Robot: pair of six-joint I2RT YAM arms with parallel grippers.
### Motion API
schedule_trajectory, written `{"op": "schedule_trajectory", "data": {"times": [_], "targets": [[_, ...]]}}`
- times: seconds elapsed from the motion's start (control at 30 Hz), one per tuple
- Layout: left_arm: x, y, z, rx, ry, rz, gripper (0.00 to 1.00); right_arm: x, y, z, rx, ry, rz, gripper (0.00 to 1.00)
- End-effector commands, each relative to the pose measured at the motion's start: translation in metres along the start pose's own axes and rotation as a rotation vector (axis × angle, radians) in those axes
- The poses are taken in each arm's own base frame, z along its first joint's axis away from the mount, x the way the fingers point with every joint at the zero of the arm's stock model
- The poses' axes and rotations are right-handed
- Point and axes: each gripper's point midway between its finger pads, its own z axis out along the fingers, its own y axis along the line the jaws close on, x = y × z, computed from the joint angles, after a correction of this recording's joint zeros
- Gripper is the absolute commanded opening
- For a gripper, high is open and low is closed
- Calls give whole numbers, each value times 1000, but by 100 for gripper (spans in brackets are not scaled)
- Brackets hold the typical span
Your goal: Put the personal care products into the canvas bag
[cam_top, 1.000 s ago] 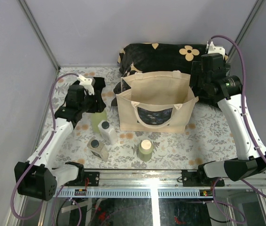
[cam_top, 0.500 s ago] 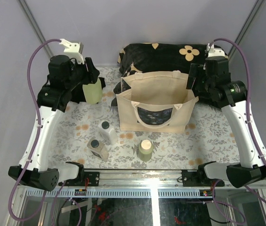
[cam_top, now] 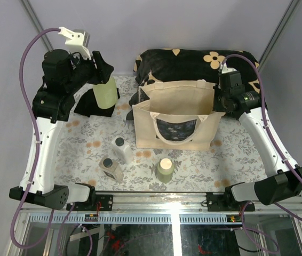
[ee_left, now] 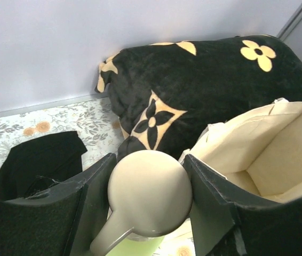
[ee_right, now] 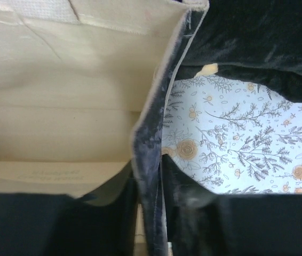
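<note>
Pale green bottle with beige round cap (cam_top: pixel 106 95), clamped in left gripper (cam_top: pixel 102 81), upper left, beside beige canvas tote bag (cam_top: pixel 146 133) whose right wall right gripper (cam_top: pixel 218 102) pinches; apparently none bagged; white bottle (cam_top: pixel 121 150), squat tan bottle (cam_top: pixel 110 167), second green bottle (cam_top: pixel 165 170) wait lower centre.

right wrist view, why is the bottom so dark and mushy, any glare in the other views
Right wrist: the right pincer sits too close to focus, its black fingers soft, shading the canvas bag edge between them. Top external: white glare streak on the metal rail. Left wrist: evenly lit, no glare.
</note>
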Motion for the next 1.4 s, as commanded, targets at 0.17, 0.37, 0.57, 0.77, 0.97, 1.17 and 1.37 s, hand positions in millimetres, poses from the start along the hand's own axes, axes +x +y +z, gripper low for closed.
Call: {"op": "schedule_trajectory", "data": {"times": [0.17, 0.37, 0.57, 0.77, 0.97, 1.17, 1.37], "targets": [[-64, -54, -17, 216, -236, 12, 0, -7, -7, 6, 57, -22, -3, 0], [-78, -75, -24, 301, -285, -4, 0, 4, -9, 15, 74, 5, 3, 0], [-89, -95, -24, 371, -324, -21, 0, 11, -8, 23, 77, 25, 5, 0], [-90, -112, -16, 433, -332, -37, 0, 15, -3, 27, 54, 35, 10, 0], [-98, -134, -18, 510, -359, -61, 0, 20, -2, 33, 55, 50, 9, 0], [-97, -162, -12, 592, -360, -87, 0, 16, 5, 36, 25, 52, 4, 0], [-97, -186, -9, 646, -358, -93, 0, -2, 21, 29, -50, 12, -3, 0]]}}
